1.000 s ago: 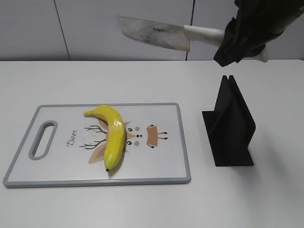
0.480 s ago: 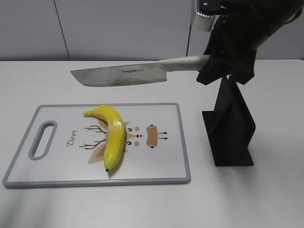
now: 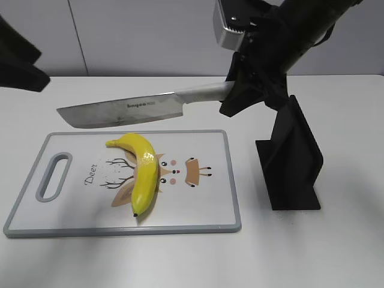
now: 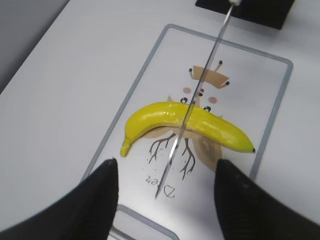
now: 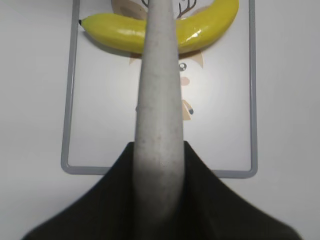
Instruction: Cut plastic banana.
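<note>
The plastic banana (image 3: 143, 171) lies whole on the white cutting board (image 3: 204, 204), across a deer print; it also shows in the left wrist view (image 4: 155, 117) and the right wrist view (image 5: 115, 35). My right gripper (image 3: 237, 93) is shut on the handle of a knife (image 3: 126, 110), whose blade hangs level above the banana, apart from it. In the right wrist view the knife handle (image 5: 157, 125) runs out between the jaws (image 5: 159, 200) over the banana. My left gripper (image 4: 165, 200) is open and empty, high above the board's handle end; its arm (image 3: 18, 63) shows at the left edge.
A black knife stand (image 3: 291, 159) stands on the white table (image 3: 336, 252) right of the board. The board has a grey rim and a handle slot (image 3: 54, 176) at its left end. A grey wall runs behind the table.
The right arm has swung the knife down and to the left, from high at the back to level just above the banana. The left arm has come into view at the upper left.
</note>
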{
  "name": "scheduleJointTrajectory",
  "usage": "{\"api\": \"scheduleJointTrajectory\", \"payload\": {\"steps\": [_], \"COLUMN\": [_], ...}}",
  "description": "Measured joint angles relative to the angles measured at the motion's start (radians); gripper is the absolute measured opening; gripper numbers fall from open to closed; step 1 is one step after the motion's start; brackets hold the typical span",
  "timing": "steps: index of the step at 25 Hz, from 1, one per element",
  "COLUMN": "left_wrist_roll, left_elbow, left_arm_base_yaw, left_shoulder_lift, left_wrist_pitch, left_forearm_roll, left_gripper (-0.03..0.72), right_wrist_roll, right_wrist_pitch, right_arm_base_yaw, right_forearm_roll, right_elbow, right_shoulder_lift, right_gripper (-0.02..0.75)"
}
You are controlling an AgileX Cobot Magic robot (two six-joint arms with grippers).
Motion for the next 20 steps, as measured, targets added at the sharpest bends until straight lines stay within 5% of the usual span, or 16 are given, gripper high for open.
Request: {"api": "scheduleJointTrajectory", "payload": {"steps": [8,20], "left_wrist_roll": [0.014,0.015], "left_elbow": [-0.143,-0.150], "left_arm_base_yaw": [-0.187,-0.197], "left_shoulder_lift": [0.205,0.355], "left_wrist_pitch": [0.008,-0.012], "left_forearm_roll": [0.193,0.229], "left_gripper": [0.558,0.526], "right_wrist_roll": [-0.042,-0.044], "right_wrist_pitch": [0.003,0.002], "right_arm_base_yaw": [0.000,-0.001], "right_forearm_roll": [0.064,0.072], "right_elbow": [-0.009,-0.010], "right_shoulder_lift": [0.045,0.045], "right_gripper": [0.166,0.166]}}
